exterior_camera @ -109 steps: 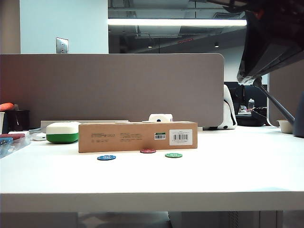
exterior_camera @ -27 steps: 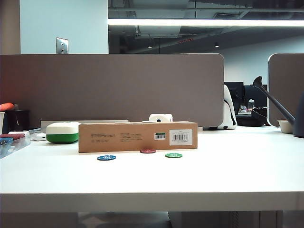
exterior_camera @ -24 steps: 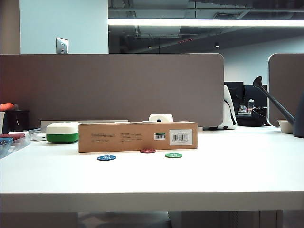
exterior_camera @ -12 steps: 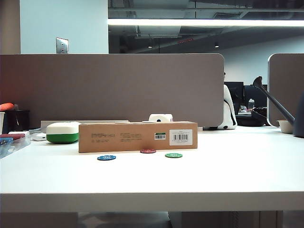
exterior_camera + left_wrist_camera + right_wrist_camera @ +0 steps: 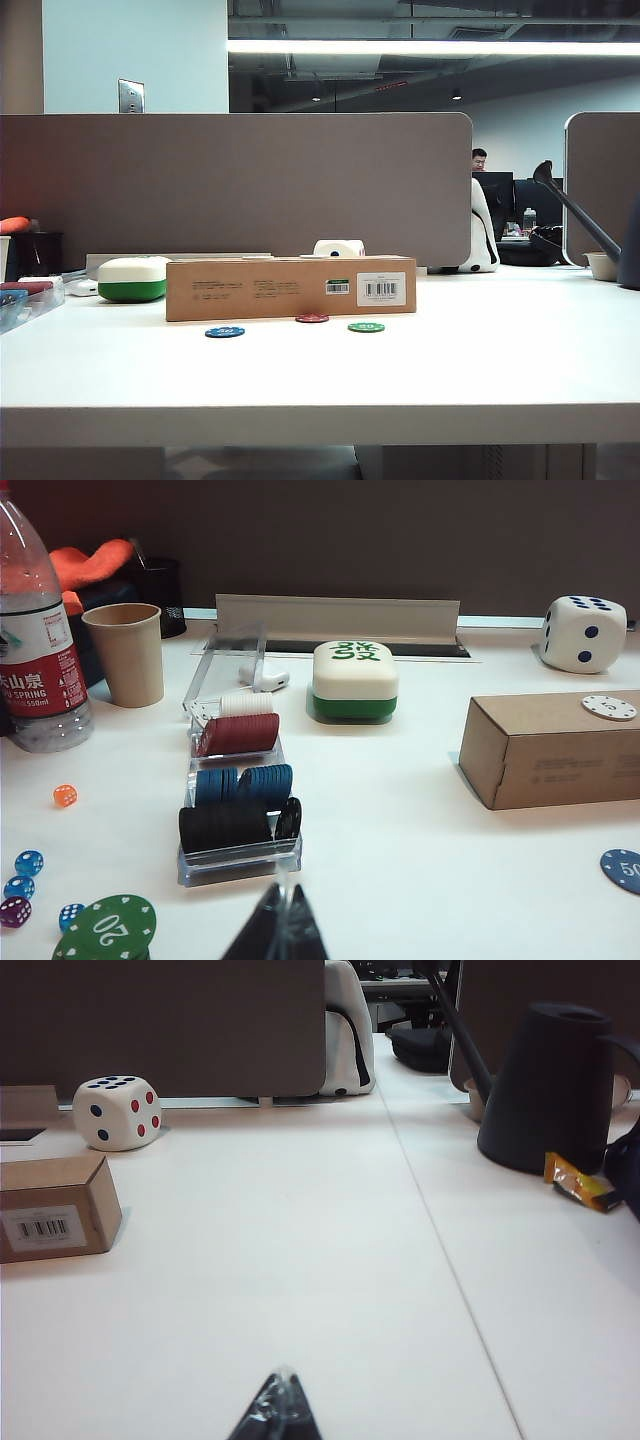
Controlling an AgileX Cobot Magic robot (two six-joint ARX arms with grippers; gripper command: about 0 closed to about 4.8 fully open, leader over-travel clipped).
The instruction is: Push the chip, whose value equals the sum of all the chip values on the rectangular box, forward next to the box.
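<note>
The dark-red chip (image 5: 312, 318) lies flat on the white table, right against the front of the rectangular box (image 5: 290, 288). A blue chip (image 5: 224, 332) sits to its left and a green chip (image 5: 366, 327) to its right. In the left wrist view the box (image 5: 560, 755) carries a white chip (image 5: 609, 707) on top. My left gripper (image 5: 282, 900) is shut and empty, well short of the box's left end. My right gripper (image 5: 281, 1378) is shut and empty, over bare table right of the box (image 5: 55, 1210). Neither gripper shows in the exterior view.
A white-and-green case (image 5: 355, 680) and a rack of chips (image 5: 238, 800) stand left of the box, with a paper cup (image 5: 125, 652), a water bottle (image 5: 35, 650) and small dice beyond. A large die (image 5: 118, 1112) sits behind the box. A black kettle (image 5: 555, 1085) stands far right.
The dark arm at the top right of the exterior view 4.5 s ago has left the frame. The box and the chips have not moved over the last second.
</note>
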